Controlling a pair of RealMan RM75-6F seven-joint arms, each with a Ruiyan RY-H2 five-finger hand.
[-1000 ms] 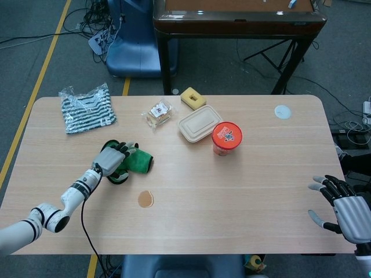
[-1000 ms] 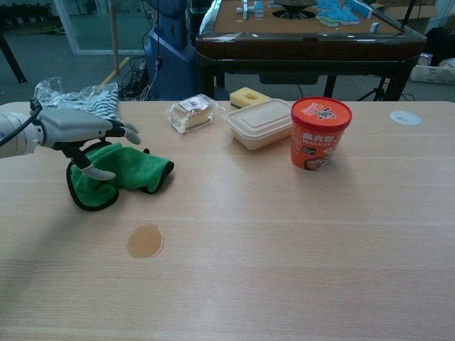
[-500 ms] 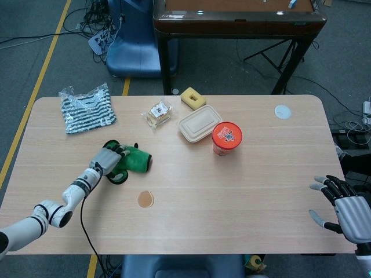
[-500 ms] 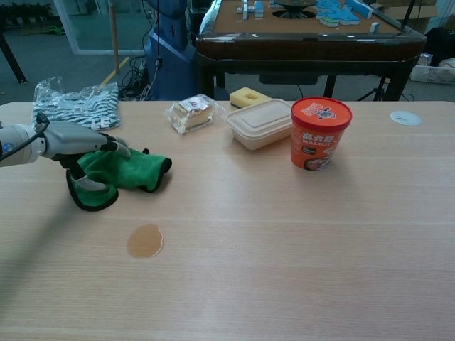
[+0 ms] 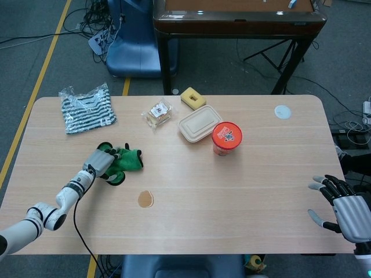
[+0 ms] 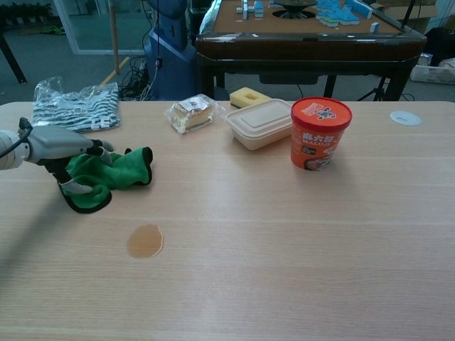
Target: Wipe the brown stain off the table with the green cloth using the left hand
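The green cloth (image 5: pixel 128 160) (image 6: pixel 117 169) lies bunched on the left part of the wooden table (image 5: pixel 243 179). My left hand (image 5: pixel 99 162) (image 6: pixel 60 144) grips the cloth's left side, with its fingers curled into the fabric. The brown stain (image 5: pixel 145 199) (image 6: pixel 145 241) is a small round patch on the bare wood, nearer the front edge and to the right of the cloth, apart from it. My right hand (image 5: pixel 342 208) hovers at the table's front right corner with fingers spread and nothing in it; the chest view does not show it.
A bagged striped garment (image 5: pixel 87 108) (image 6: pixel 75 106) lies at the back left. A wrapped snack (image 5: pixel 157 112), a yellow sponge (image 5: pixel 193 98), a beige lidded box (image 5: pixel 200 123) and a red cup (image 5: pixel 226 138) (image 6: pixel 320 133) stand mid-back. A white disc (image 5: pixel 282 112) sits back right.
My left hand came down onto the cloth, closed on it and pulled it to the left, bunching it. The right hand has not moved.
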